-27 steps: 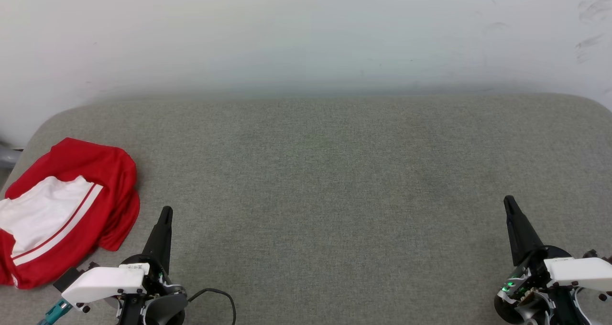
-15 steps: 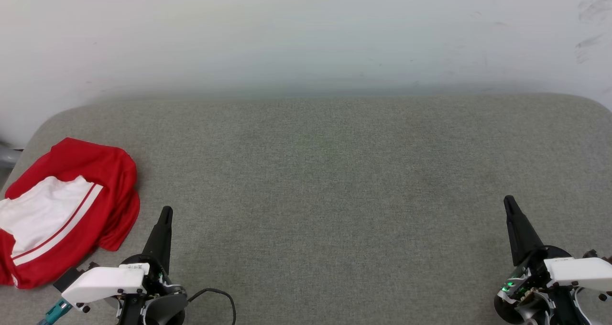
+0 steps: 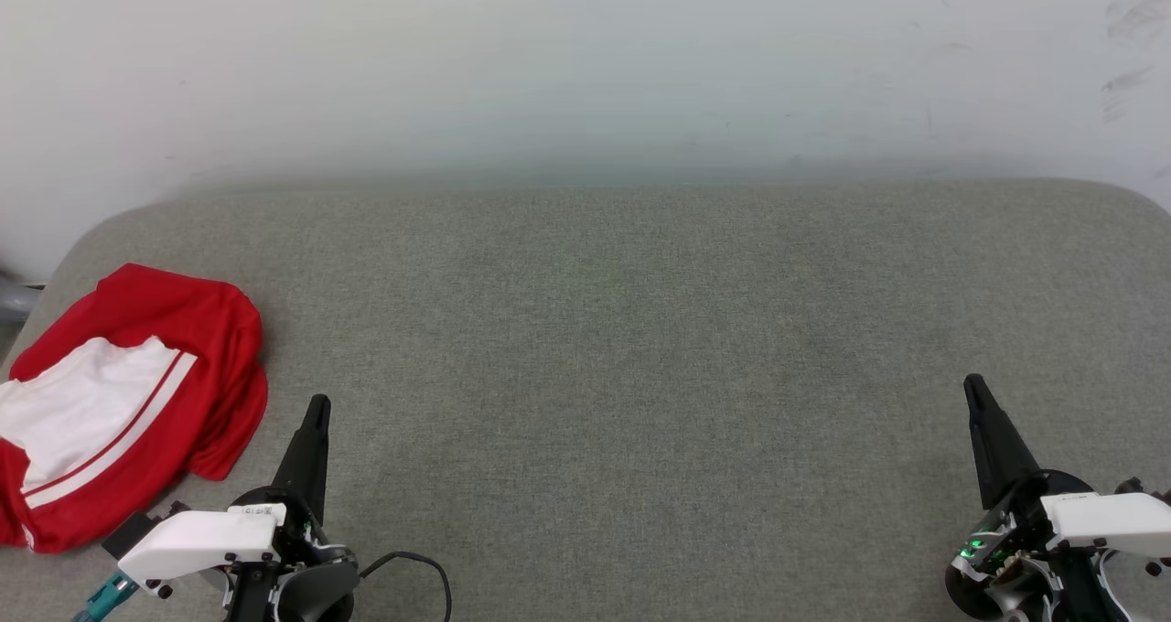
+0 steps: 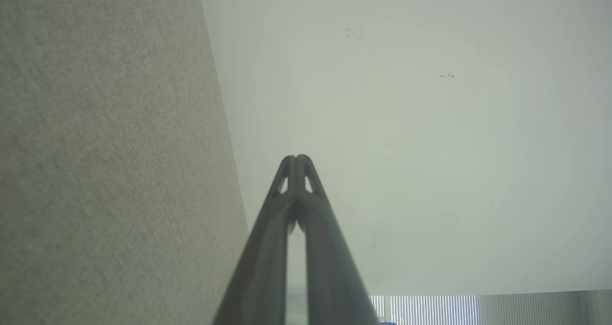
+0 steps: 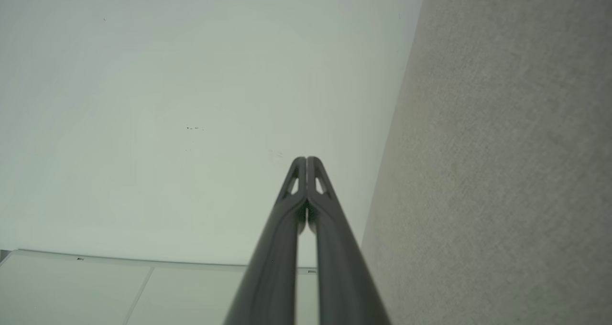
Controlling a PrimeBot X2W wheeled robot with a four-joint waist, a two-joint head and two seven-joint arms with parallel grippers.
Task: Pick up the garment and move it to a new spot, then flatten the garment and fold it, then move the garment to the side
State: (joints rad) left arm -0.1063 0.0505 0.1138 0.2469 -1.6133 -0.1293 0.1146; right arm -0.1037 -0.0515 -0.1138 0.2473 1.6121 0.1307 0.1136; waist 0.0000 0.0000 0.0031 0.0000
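Left gripper has its jaws pressed together, empty; right gripper likewise. The garment lies crumpled on the grey cushion, just outboard of the left jaws, untouched.

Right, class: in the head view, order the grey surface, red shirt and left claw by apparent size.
1. grey surface
2. red shirt
3. left claw, smallest, even though it sits nearer the camera

Bright, even, diffuse light covers the flat grey woven-fabric surface; a faint soft shadow band lies where it meets the plain white wall. The head view is sharp, without glare. In the wrist views the wall looks greenish and the near long dark fingers slightly blurred.
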